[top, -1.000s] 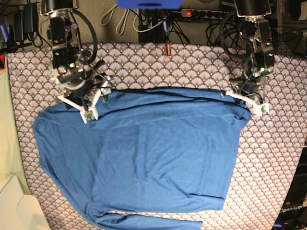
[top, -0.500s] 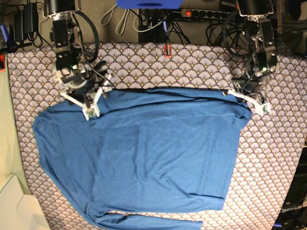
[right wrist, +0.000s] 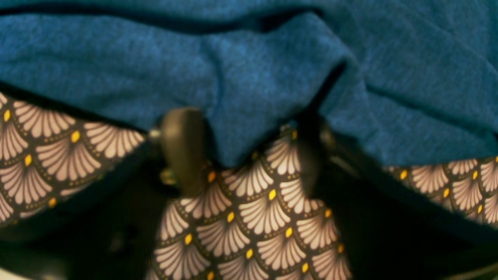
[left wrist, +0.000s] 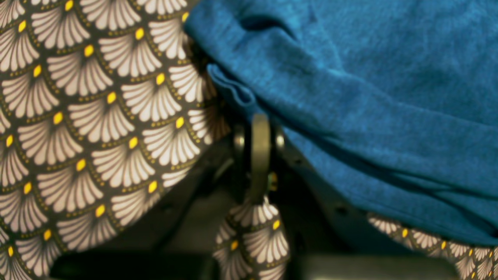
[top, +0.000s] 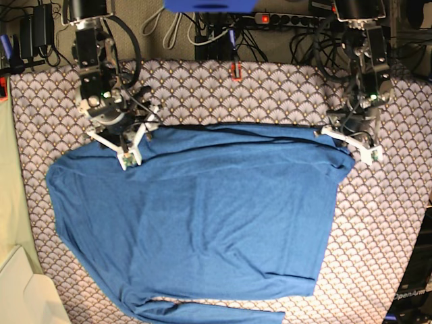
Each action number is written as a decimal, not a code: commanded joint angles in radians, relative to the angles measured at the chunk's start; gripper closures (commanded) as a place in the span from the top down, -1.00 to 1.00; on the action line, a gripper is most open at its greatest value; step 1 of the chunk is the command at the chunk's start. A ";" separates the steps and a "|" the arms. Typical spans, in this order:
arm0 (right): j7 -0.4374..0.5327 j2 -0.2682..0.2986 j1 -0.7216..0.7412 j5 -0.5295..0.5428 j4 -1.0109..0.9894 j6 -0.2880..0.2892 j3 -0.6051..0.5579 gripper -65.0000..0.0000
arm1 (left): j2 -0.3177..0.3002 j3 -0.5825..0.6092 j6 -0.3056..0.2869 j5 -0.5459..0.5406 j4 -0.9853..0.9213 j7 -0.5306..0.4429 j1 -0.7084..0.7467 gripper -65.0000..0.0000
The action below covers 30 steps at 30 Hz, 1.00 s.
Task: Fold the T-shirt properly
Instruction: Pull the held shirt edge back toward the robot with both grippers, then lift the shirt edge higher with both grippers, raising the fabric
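Vs 1 s ago, right gripper (right wrist: 249,155) sits a bit lower, jaws apart astride T-shirt (top: 202,216) edge, not pinching; left gripper (left wrist: 260,155) pinched shut on shirt's corner; shirt flat on scallop-patterned cloth (top: 270,88).

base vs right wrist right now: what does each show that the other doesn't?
Only base: the whole T-shirt spread flat, one sleeve trailing along its near edge, the left gripper at the opposite far corner, and cables behind the table.

Only right wrist: the right gripper up close, fingers standing apart around a fold of the hem, not yet pinched.

Both: blue fabric lying on the scallop-patterned cloth.
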 commanded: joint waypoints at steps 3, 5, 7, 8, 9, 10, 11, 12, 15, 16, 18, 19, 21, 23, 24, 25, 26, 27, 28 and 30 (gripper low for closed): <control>0.021 0.001 0.013 0.004 0.021 0.001 0.000 -0.56 | -0.021 -0.004 -0.001 -0.004 0.019 -0.015 -0.011 -0.98; 0.021 0.001 0.013 0.004 0.021 0.001 0.000 -0.88 | -0.032 -0.005 -0.001 -0.011 0.019 -0.015 -0.011 -0.98; 0.017 0.001 0.013 0.004 0.021 0.001 0.000 -1.00 | -0.036 -0.005 -0.001 -0.011 0.019 -0.015 -0.011 -0.98; 0.017 0.001 0.011 0.005 0.021 0.001 0.000 -1.00 | -0.036 -0.005 -0.001 -0.011 0.019 -0.015 -0.011 -0.98; 0.017 0.001 0.010 0.005 0.023 0.001 0.000 -1.00 | -0.036 -0.005 -0.001 -0.011 0.021 -0.015 -0.011 -0.98; 0.017 0.001 0.003 0.005 0.030 0.001 0.000 -1.00 | -0.036 -0.005 -0.001 -0.011 0.021 -0.015 -0.011 -0.98; 0.017 0.001 -0.012 0.005 0.050 0.001 0.000 -1.00 | -0.036 -0.005 -0.001 -0.011 0.021 -0.015 -0.008 -0.98; 0.018 0.001 -0.029 0.005 0.083 0.001 -0.002 -1.00 | -0.038 -0.005 -0.001 -0.010 0.027 -0.015 -0.008 -0.98; 0.017 0.001 -0.072 0.005 0.173 0.001 -0.002 -1.00 | -0.049 -0.005 -0.001 -0.011 0.050 -0.015 -0.005 -0.98; 0.017 0.001 -0.084 0.005 0.195 0.001 -0.002 -1.00 | -0.049 -0.005 -0.001 -0.011 0.056 -0.015 0.001 -0.98; 0.015 0.001 -0.104 0.005 0.216 0.001 -0.002 -1.00 | -0.050 -0.005 -0.001 -0.011 0.075 -0.014 0.007 -0.98; 0.015 0.002 -0.110 0.005 0.221 0.001 -0.002 -1.00 | -0.050 -0.005 -0.001 -0.011 0.085 -0.014 0.009 -0.98; 0.015 0.002 -0.122 0.005 0.225 0.001 -0.002 -1.00 | -0.050 -0.005 -0.001 -0.008 0.093 -0.014 0.010 -0.98; 0.015 0.002 -0.130 0.005 0.228 0.001 -0.002 -1.00 | -0.050 -0.005 -0.001 -0.011 0.093 -0.014 0.026 -0.98; 0.015 0.002 -0.139 0.005 0.228 0.001 -0.002 -1.00 | -0.050 -0.005 -0.001 -0.011 0.093 -0.014 0.030 -0.98; 0.015 0.004 -0.147 0.005 0.230 0.001 -0.002 -1.00 | -0.050 -0.005 -0.001 -0.011 0.098 -0.014 0.036 -0.98; 0.015 0.005 -0.153 0.005 0.236 0.001 -0.002 -1.00 | -0.050 -0.005 -0.001 -0.010 0.101 -0.014 0.044 -0.98; 0.015 0.005 -0.162 0.005 0.248 0.001 -0.002 -1.00 | -0.050 -0.005 -0.001 -0.008 0.107 -0.014 0.055 -0.98; 0.015 0.005 -0.175 0.005 0.261 0.001 -0.002 -1.00 | -0.050 -0.005 -0.001 -0.007 0.113 -0.014 0.062 -0.98; 0.017 0.007 -0.198 0.005 0.287 0.001 -0.002 -1.00 | -0.050 -0.005 -0.001 -0.005 0.128 -0.014 0.073 -0.98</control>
